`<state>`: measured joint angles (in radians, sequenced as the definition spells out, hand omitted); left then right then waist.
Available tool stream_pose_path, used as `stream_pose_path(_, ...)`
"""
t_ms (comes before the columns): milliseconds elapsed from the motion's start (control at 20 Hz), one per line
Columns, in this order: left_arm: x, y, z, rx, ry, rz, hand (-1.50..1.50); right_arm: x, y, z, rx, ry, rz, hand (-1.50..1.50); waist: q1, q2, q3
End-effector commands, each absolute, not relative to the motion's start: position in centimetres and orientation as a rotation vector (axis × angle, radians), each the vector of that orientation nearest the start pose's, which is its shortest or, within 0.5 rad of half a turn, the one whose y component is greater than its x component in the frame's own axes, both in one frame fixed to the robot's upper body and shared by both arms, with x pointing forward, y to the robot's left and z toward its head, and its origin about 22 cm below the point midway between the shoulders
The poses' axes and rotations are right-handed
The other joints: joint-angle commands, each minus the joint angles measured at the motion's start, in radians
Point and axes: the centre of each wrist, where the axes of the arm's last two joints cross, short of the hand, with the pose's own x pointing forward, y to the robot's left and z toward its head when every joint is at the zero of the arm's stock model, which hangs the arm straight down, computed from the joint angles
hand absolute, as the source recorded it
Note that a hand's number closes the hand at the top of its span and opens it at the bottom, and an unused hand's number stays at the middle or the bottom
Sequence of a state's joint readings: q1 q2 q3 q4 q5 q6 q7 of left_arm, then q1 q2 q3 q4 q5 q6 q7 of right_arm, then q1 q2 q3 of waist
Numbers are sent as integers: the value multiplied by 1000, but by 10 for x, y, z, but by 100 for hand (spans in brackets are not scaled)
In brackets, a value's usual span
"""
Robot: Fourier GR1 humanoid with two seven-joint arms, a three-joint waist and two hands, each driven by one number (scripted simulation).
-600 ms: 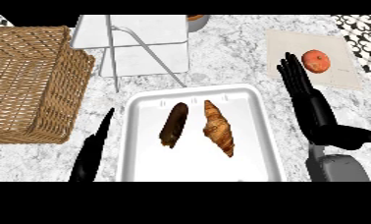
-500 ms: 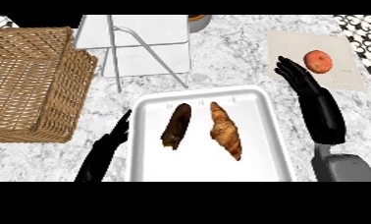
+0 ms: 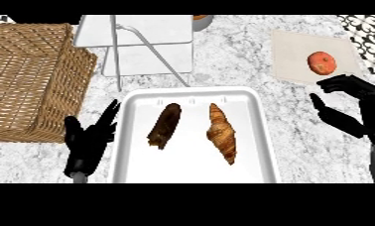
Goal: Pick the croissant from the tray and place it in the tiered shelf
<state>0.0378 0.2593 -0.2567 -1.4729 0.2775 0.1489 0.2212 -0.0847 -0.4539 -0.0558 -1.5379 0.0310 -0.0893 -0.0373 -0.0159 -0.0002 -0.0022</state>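
A golden croissant (image 3: 222, 133) lies lengthwise on the right half of the white tray (image 3: 193, 170). A darker brown pastry (image 3: 164, 125) lies beside it on the left. The white tiered shelf (image 3: 143, 44) stands just beyond the tray, its wire legs slanting over the lower tier. My left hand (image 3: 86, 143) rests open at the tray's left edge, fingers pointing up. Over the counter right of the tray is my right hand (image 3: 348, 103), open, with fingers bent toward the left, apart from the croissant.
A wicker basket (image 3: 36, 79) fills the left side. A pale cutting board (image 3: 296, 56) at the right back carries a red-orange fruit (image 3: 322, 62), just beyond my right hand. A dark round container (image 3: 203, 19) peeks out behind the shelf.
My right hand has drawn back and lower at the right, its fingers bending leftward. My left hand has risen beside the tray's left edge with fingers spread.
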Motion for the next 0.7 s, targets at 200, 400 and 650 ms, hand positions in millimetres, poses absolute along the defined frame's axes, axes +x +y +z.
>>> stream_pose_path(200,243,292,-25,86,-1108,61,0,241,-345,66,-322,-1649,484,-150,7,-1,2)
stream_pose_path(400,239,292,-33,96,-1111,59,0,225,-335,99,-250,-1568,639,-150,3,-3,1)
stream_pose_path(650,233,298,-37,94,-1105,58,0,218,-279,147,-244,-1506,755,-150,14,-4,0)
